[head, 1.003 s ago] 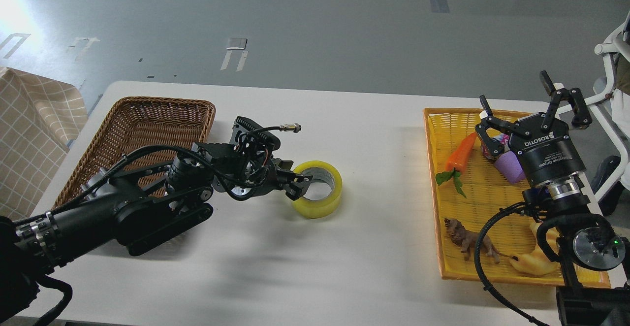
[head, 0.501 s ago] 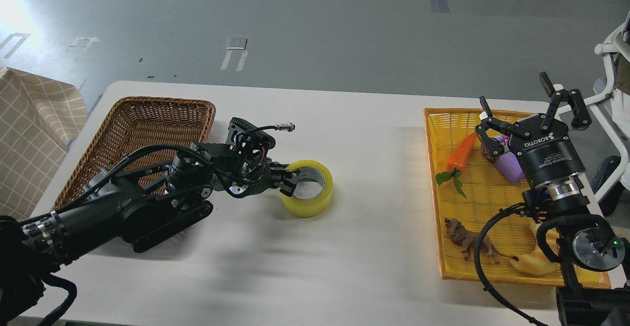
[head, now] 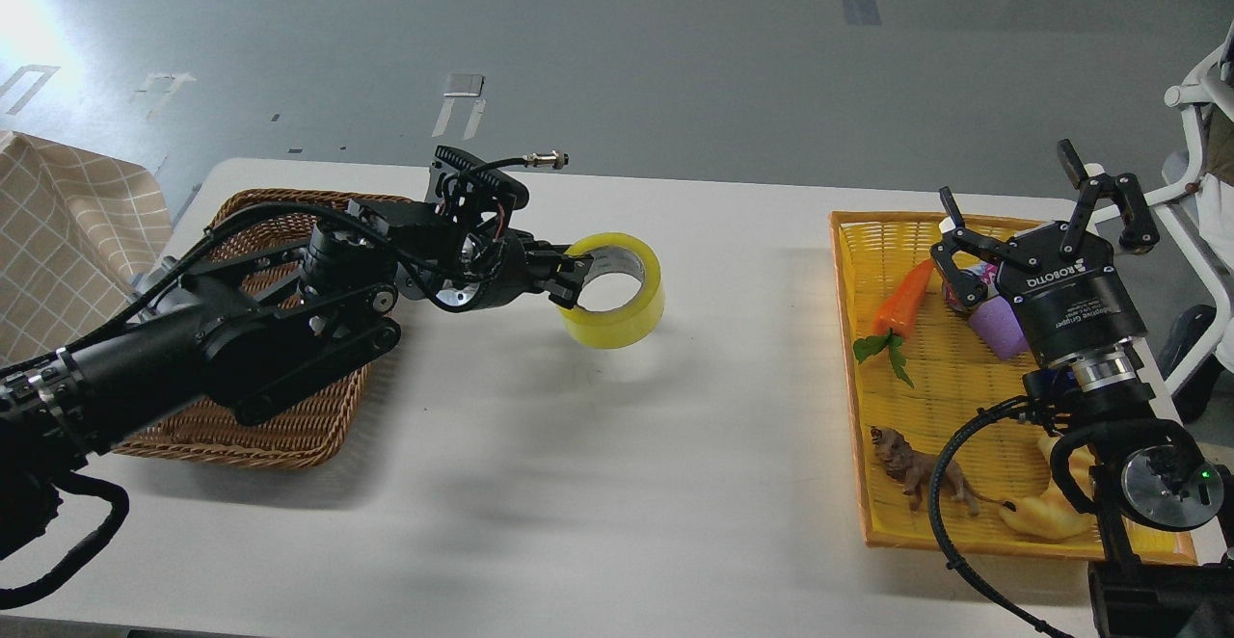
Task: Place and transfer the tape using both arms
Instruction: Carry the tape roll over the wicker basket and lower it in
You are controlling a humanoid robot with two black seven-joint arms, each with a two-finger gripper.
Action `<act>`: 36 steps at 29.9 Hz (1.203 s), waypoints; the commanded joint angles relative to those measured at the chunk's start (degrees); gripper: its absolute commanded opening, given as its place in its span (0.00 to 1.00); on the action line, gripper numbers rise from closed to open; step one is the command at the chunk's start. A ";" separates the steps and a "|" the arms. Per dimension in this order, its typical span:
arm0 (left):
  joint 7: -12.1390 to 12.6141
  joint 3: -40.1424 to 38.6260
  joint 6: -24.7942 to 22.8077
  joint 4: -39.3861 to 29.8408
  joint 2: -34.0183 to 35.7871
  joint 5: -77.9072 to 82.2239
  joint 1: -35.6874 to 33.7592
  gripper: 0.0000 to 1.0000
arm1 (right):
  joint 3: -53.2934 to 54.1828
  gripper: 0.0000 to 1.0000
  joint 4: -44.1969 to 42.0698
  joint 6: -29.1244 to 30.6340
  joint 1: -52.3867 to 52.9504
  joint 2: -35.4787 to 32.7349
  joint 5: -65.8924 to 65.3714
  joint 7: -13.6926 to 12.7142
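Observation:
The tape [head: 627,315], a wide yellow translucent roll with a grey-white core, hangs in the air above the white table [head: 617,484], left of centre. My left gripper [head: 576,281] is shut on the roll's left wall, one finger inside the core and one outside. The left arm reaches over the wicker basket. My right gripper [head: 1041,224] is open and empty, with its fingers spread above the far end of the yellow tray [head: 853,358].
A brown wicker basket [head: 289,426] sits at the left, partly under my left arm. The yellow tray at the right holds a toy carrot [head: 901,305], a purple cup [head: 995,328], a toy lion [head: 916,472] and a yellow croissant-shaped toy [head: 1046,515].
My left gripper closed on the tape and lifted it off the table, up and toward the far side. The right arm has not moved.

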 commanded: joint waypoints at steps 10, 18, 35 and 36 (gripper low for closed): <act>-0.01 0.39 0.01 0.24 12.92 -5.08 -4.48 0.00 | -0.18 0.99 0.12 0.00 0.00 0.31 -0.08 -0.01; -0.01 0.57 0.01 0.33 21.43 -4.99 -2.90 0.00 | -0.44 0.99 0.03 0.00 0.27 0.31 -0.07 -0.01; 0.16 0.39 2.16 1.73 28.12 -5.43 8.17 0.00 | -1.06 0.99 -0.15 0.00 0.53 0.83 -0.07 -0.01; 0.16 0.39 2.17 1.74 28.12 -5.43 8.18 0.00 | -1.06 0.99 -0.15 0.00 0.53 0.83 -0.08 -0.01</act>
